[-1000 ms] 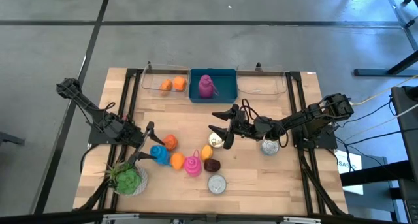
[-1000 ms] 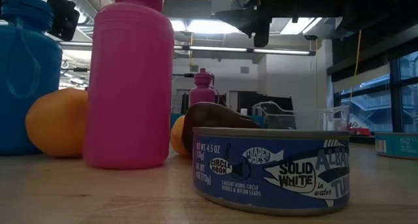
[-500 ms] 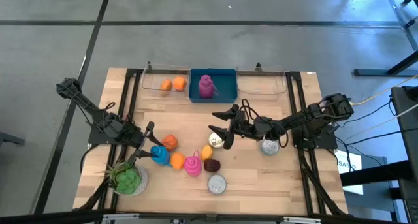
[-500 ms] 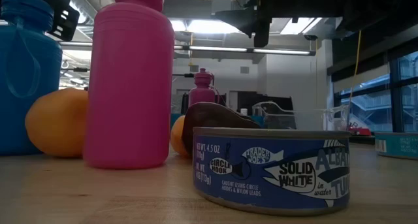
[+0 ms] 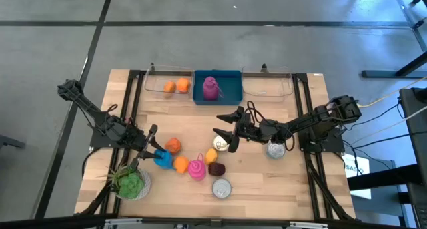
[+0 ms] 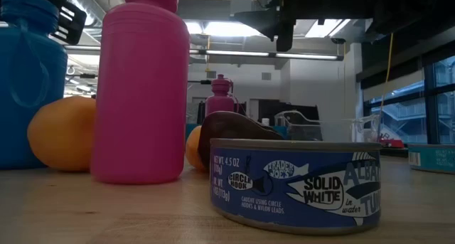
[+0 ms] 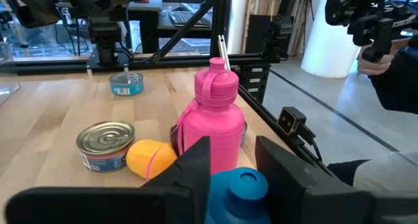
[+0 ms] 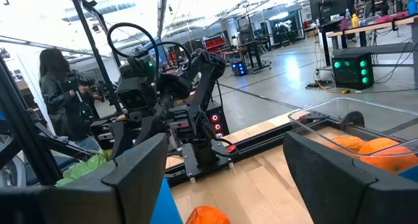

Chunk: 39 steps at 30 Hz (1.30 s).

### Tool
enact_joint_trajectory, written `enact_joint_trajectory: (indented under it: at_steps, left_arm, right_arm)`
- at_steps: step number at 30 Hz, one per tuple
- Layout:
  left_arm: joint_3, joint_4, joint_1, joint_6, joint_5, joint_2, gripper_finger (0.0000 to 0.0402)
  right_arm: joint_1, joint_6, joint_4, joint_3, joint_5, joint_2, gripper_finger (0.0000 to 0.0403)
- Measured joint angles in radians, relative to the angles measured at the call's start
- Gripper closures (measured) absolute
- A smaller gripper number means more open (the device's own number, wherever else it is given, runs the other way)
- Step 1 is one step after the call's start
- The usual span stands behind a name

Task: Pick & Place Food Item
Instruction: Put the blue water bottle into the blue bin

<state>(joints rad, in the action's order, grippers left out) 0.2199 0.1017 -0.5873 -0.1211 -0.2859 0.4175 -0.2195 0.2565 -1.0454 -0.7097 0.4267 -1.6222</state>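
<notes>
A blue bottle (image 5: 162, 157) stands upright on the table at the left, among two oranges (image 5: 173, 145), a pink bottle (image 5: 196, 169), a yellow fruit (image 5: 211, 155) and a dark brown item (image 5: 216, 168). My left gripper (image 5: 152, 152) reaches in level from the table's left and is shut on the blue bottle (image 7: 238, 191). My right gripper (image 5: 223, 127) hangs open above mid-table, over a can (image 5: 220, 143). The right wrist view shows nothing between the fingers of my right gripper (image 8: 222, 178). A tuna can (image 6: 295, 183) lies nearest the front. My left gripper has the blue bottle's upper part, at the shoulder just below the cap (image 7: 228, 201), between its two fingers (image 7: 196, 165). The fingers come level from the table's left. The bottle stands upright with its base on the table.
Along the far edge stand a clear bin with two oranges (image 5: 175, 87), a blue bin with a pink bottle (image 5: 212, 87) and another clear bin (image 5: 267, 89). A green plant (image 5: 130, 183) sits at the near left, and a can (image 5: 275, 149) below the right arm. People show beyond the table.
My left gripper's fingers have closed in on the blue bottle's top from either side. The arm itself has kept still, and the bottle stands where it was.
</notes>
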Motion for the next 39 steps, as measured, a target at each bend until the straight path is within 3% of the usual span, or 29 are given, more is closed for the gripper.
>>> enact_joint_trajectory:
  at_steps: [12, 26, 39]
  left_arm:
    - [0.0, 0.0, 0.0, 0.001, 0.0, 0.0, 0.037]
    - [0.05, -0.02, 0.0, 0.002, 0.0, 0.0, 0.0374]
    - [0.216, -0.202, 0.0, 0.013, -0.073, 0.0, 0.0374]
  right_arm:
    - [0.0, 0.0, 0.0, 0.0, 0.0, 0.0, 0.0097]
    - [0.0, 0.0, 0.0, 0.0, 0.0, 0.0, 0.0097]
    - [0.0, 0.0, 0.0, 0.0, 0.0, 0.0, 0.0097]
